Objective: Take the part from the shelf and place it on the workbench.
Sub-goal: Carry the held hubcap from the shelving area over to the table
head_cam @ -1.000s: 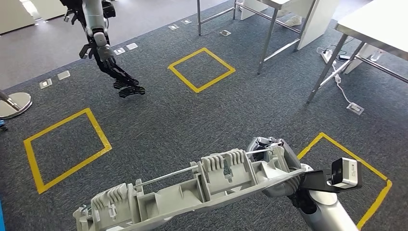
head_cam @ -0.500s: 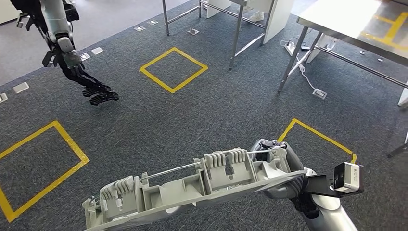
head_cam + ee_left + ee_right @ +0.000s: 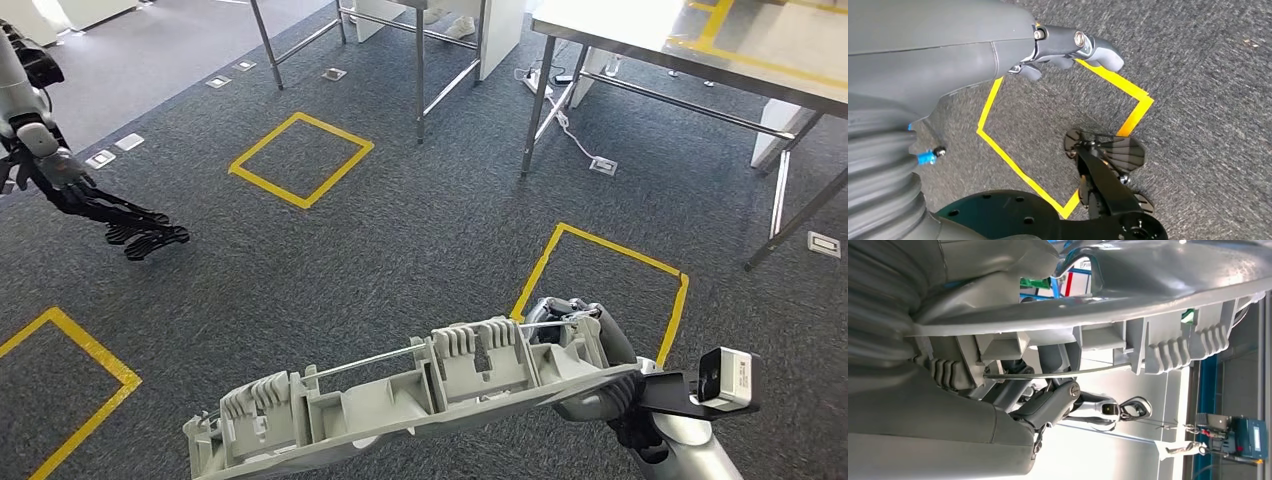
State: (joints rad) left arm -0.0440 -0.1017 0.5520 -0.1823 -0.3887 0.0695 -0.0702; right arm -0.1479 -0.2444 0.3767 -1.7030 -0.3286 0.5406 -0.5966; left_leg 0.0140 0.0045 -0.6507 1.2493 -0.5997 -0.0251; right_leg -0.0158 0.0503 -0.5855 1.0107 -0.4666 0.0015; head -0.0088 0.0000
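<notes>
The part (image 3: pixel 400 400) is a long grey plastic moulding with ribbed clips and a thin metal rod along it. My right hand (image 3: pixel 585 360) grips its right end and carries it level over the carpet, low in the head view. The right wrist view shows the same part (image 3: pixel 1148 285) close up, with my right hand's fingers (image 3: pixel 1048 405) wrapped under it. The steel workbench (image 3: pixel 650 30) stands at the far right, beyond a yellow floor square (image 3: pixel 600 280). My left hand (image 3: pixel 1063 45) hangs over the carpet with nothing in it, fingers loosely apart.
Another robot's arm with a dark hand (image 3: pixel 130 235) reaches in at the left. A second metal table's legs (image 3: pixel 420 70) stand at the top centre. A cable and floor sockets (image 3: pixel 602 166) lie by the workbench legs. Yellow tape squares (image 3: pixel 300 160) mark the grey carpet.
The camera has turned, so the whole scene has slid left and the workbench fills more of the upper right. The part stays gripped in my right hand.
</notes>
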